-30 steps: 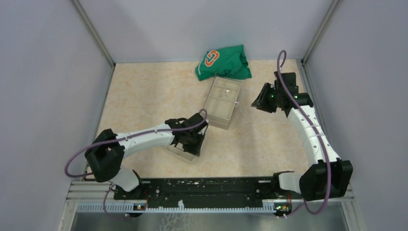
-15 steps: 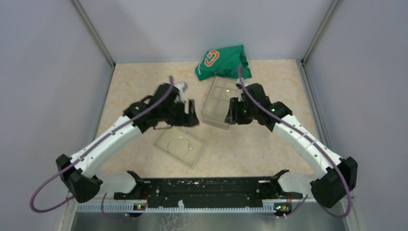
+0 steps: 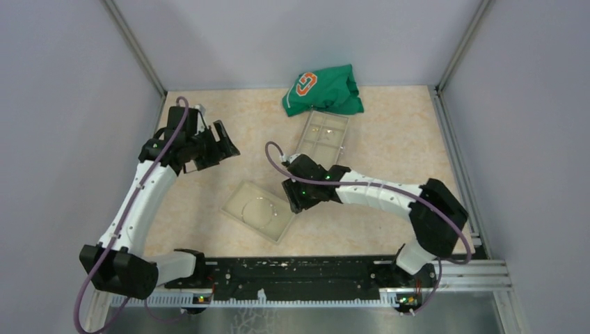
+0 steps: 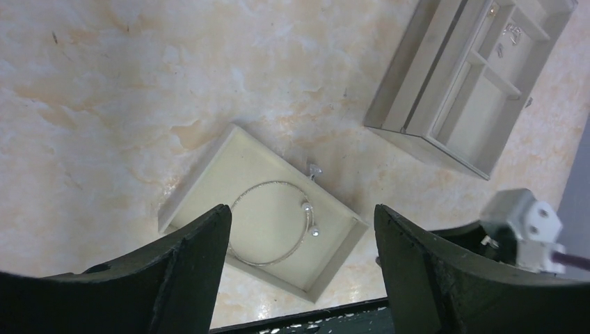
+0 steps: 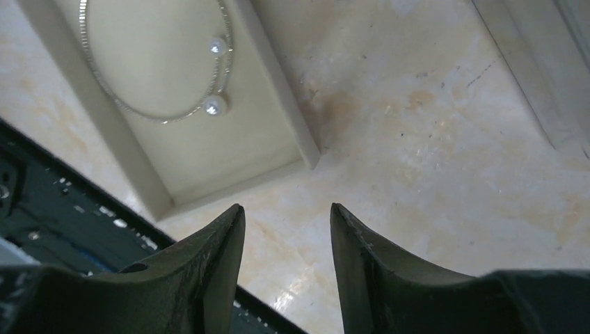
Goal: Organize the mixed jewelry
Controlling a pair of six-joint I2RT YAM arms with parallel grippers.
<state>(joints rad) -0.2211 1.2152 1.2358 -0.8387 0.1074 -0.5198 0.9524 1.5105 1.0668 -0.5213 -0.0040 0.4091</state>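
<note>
The left gripper [image 4: 300,217] hangs high over the table [image 3: 202,202]. Its 2 fingers [image 4: 188,268] are spread wide, with nothing between them. From this height its camera takes in both containers, so I judge that it is held back to leave the working space free.

The right gripper [image 5: 286,210] is low, just beside the corner of the shallow tray [image 5: 275,76] on the right arm's side. Its fingers stand a moderate gap apart and are also empty. Probably it is placed there to reach into the tray.

The jewelry is in 2 places:
- **In the tray:** the open bangle [image 5: 214,106], a thin silvery hoop with 2 pearl-like balls at its ends, lies flat inside.
- **In the box:** a few small earring-sized pieces [image 4: 511,31] lie in the far compartments of the clear compartment box [image 4: 398,80]. The box stands apart from the tray, with its far end near the green cloth [image 3: 327,87].

1 tiny silvery bit [image 4: 314,169] sits at the tray's far rim. I cannot tell whether it rests on the rim or on the table beside it.

In the top view the right arm covers the near end of the box, and the small pieces there are too small to name. In the left wrist view the dark fingers cut off the near part of the tray.
</note>
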